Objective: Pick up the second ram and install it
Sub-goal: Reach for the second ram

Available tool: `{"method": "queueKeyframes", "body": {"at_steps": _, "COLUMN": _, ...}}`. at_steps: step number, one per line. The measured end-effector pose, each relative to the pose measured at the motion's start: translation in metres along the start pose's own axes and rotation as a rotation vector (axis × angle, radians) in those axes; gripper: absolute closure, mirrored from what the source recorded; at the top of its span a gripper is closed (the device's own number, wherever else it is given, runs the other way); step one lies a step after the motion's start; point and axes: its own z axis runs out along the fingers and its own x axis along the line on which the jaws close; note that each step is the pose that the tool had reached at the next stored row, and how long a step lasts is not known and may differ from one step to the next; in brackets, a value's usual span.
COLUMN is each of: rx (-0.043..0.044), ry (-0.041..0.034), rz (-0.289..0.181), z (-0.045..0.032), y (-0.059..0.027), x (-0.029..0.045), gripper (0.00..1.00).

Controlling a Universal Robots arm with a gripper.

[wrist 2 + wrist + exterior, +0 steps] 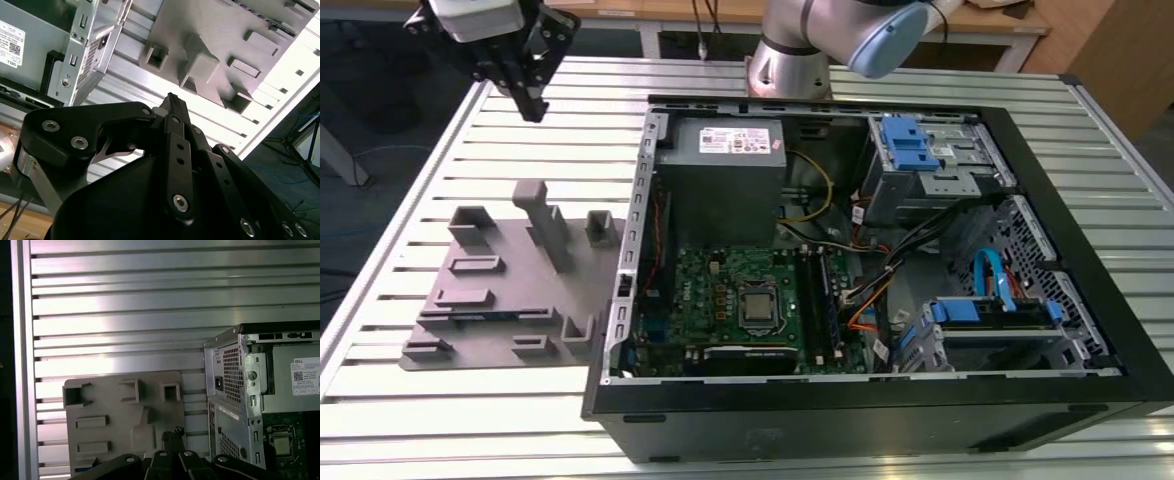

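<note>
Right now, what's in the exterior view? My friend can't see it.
A robot gripper hangs over a slatted table near a grey tray; an open computer case lies on the exterior view's right, motherboard showing.

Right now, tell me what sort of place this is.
Most likely a robotics lab bench set up for computer assembly. An open desktop computer case lies on a slotted aluminium table, a grey holder tray sits beside it, and a robot arm rises behind the case.
</note>
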Motion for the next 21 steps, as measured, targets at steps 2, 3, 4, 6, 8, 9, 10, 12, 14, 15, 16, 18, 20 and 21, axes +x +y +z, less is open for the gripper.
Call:
{"method": "queueKeyframes", "body": {"at_steps": 2, "rx": 0.0000, "ry": 0.0000, "rz": 0.000, "z": 0.0003, "y": -0.0004, "x": 0.0053, "gripper": 0.93}}
{"method": "queueKeyframes", "body": {"at_steps": 3, "rx": 0.0000, "ry": 0.0000, "rz": 0.000, "z": 0.0005, "y": -0.0006, "x": 0.0080, "gripper": 0.93}}
{"method": "queueKeyframes", "body": {"at_steps": 4, "rx": 0.0000, "ry": 0.0000, "rz": 0.000, "z": 0.0007, "y": -0.0009, "x": 0.0111, "gripper": 0.93}}
{"method": "queueKeyframes", "body": {"at_steps": 6, "rx": 0.0000, "ry": 0.0000, "rz": 0.000, "z": 0.0013, "y": -0.0013, "x": 0.0172, "gripper": 0.93}}
{"method": "queueKeyframes", "body": {"at_steps": 8, "rx": 0.0000, "ry": 0.0000, "rz": 0.000, "z": 0.0023, "y": -0.0020, "x": 0.0236, "gripper": 0.93}}
{"method": "queueKeyframes", "body": {"at_steps": 9, "rx": -0.0001, "ry": -0.0001, "rz": 0.000, "z": 0.0031, "y": -0.0025, "x": 0.0263, "gripper": 0.93}}
{"method": "queueKeyframes", "body": {"at_steps": 10, "rx": 0.0000, "ry": 0.0000, "rz": 0.000, "z": 0.0039, "y": -0.0031, "x": 0.0293, "gripper": 0.93}}
{"method": "queueKeyframes", "body": {"at_steps": 12, "rx": 0.0000, "ry": 0.0000, "rz": 0.000, "z": 0.0057, "y": -0.0049, "x": 0.0361, "gripper": 0.93}}
{"method": "queueKeyframes", "body": {"at_steps": 14, "rx": -0.0001, "ry": 0.0000, "rz": 0.000, "z": 0.0076, "y": -0.0077, "x": 0.0431, "gripper": 0.93}}
{"method": "queueKeyframes", "body": {"at_steps": 15, "rx": 0.0000, "ry": 0.0000, "rz": 0.000, "z": 0.0085, "y": -0.0093, "x": 0.0465, "gripper": 0.93}}
{"method": "queueKeyframes", "body": {"at_steps": 16, "rx": 0.0000, "ry": 0.0000, "rz": 0.000, "z": 0.0093, "y": -0.0112, "x": 0.0496, "gripper": 0.93}}
{"method": "queueKeyframes", "body": {"at_steps": 18, "rx": -0.0002, "ry": -0.0001, "rz": 0.000, "z": 0.0110, "y": -0.0158, "x": 0.0535, "gripper": 0.93}}
{"method": "queueKeyframes", "body": {"at_steps": 20, "rx": 0.0000, "ry": 0.0001, "rz": 0.000, "z": 0.0128, "y": -0.0219, "x": 0.0544, "gripper": 0.93}}
{"method": "queueKeyframes", "body": {"at_steps": 21, "rx": 0.0000, "ry": 0.0000, "rz": 0.000, "z": 0.0139, "y": -0.0253, "x": 0.0544, "gripper": 0.93}}
